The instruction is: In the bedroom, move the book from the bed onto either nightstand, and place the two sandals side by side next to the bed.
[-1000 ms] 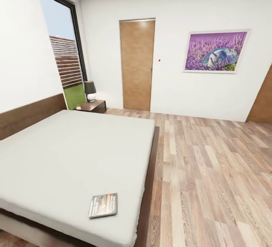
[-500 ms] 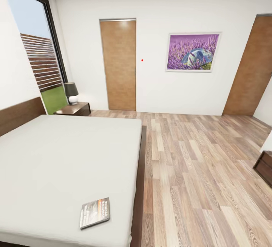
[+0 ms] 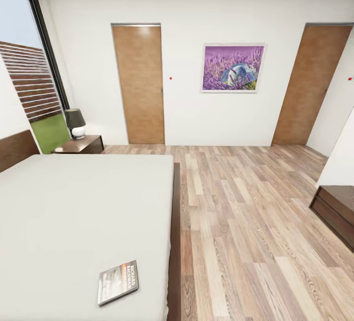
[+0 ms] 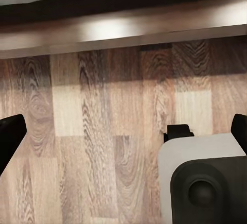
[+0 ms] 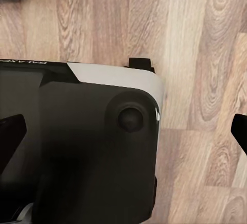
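Room: I see the bedroom from my head camera. It has white walls and a light wood floor (image 3: 246,222).
Bed: The bed (image 3: 73,213) is big, with a plain grey top and a dark wood edge. It sits from about 7 to 9 o'clock in my head view.
Book: The book (image 3: 118,282) lies flat on the bed, near the corner closest to me, at about 7 o'clock. It is close to the bed's edge but all of it is on the grey top. I can see white letters on its cover.
Nightstand: The nightstand (image 3: 81,144) is dark wood and stands at the far end of the bed, at about 10 o'clock, well apart from the book. A small lamp (image 3: 75,122) with a dark shade stands on top of it.
Window: A tall window (image 3: 27,85) with a black frame is behind the nightstand.
Doors: One brown door (image 3: 139,85) is at about 11 o'clock. Another door (image 3: 309,85) is at about 2 o'clock.
Picture: A purple picture (image 3: 232,68) hangs on the wall between the two doors.
Cabinet: A low dark cabinet (image 3: 337,210) is at about 4 o'clock.
Left gripper: My left gripper (image 4: 123,131) points down at the floor, with its two dark fingertips far apart. It is wide and holds nothing. The bed's dark wood edge is just past it.
Right gripper: My right gripper (image 5: 128,131) is also wide and holds nothing. It is above my robot's own base (image 5: 87,147) and the floor.
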{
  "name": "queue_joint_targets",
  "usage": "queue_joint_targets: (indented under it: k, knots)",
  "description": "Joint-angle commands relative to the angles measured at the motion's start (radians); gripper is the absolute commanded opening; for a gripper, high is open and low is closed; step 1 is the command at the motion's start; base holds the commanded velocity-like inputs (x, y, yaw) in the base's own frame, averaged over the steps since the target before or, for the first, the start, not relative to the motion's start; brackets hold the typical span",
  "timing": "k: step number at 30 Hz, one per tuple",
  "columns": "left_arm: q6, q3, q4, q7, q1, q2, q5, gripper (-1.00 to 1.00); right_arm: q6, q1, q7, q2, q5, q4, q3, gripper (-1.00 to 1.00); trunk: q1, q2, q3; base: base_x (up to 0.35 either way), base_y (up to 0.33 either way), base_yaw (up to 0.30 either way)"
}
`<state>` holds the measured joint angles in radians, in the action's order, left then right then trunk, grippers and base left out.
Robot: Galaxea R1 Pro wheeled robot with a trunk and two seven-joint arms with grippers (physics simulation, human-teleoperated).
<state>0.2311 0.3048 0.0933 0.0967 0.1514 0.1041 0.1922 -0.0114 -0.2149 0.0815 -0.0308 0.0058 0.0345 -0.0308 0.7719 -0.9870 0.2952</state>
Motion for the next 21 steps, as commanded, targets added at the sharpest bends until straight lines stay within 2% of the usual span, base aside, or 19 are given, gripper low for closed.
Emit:
queue_joint_targets:
  k: [1, 9, 21]
  knots:
    - [0.003, 0.009, 0.0, 0.003, 0.0, 0.0, 0.009, 1.0, -0.001, -0.001, 0.003, 0.0, 0.001, 0.002, -0.003, 1.0, 0.0, -0.001, 0.001, -0.012, 0.048, -0.042]
    - [0.002, 0.009, 0.0, 0.003, 0.0, 0.0, 0.009, 1.0, -0.001, -0.001, 0.003, -0.001, 0.002, 0.002, -0.003, 1.0, 0.0, -0.001, 0.001, -0.005, 0.046, -0.018]
    - [0.002, 0.009, 0.0, 0.003, 0.0, 0.0, 0.009, 1.0, -0.001, -0.001, 0.003, 0.0, 0.003, 0.002, -0.003, 1.0, 0.0, -0.001, 0.001, -0.001, 0.146, -0.003]
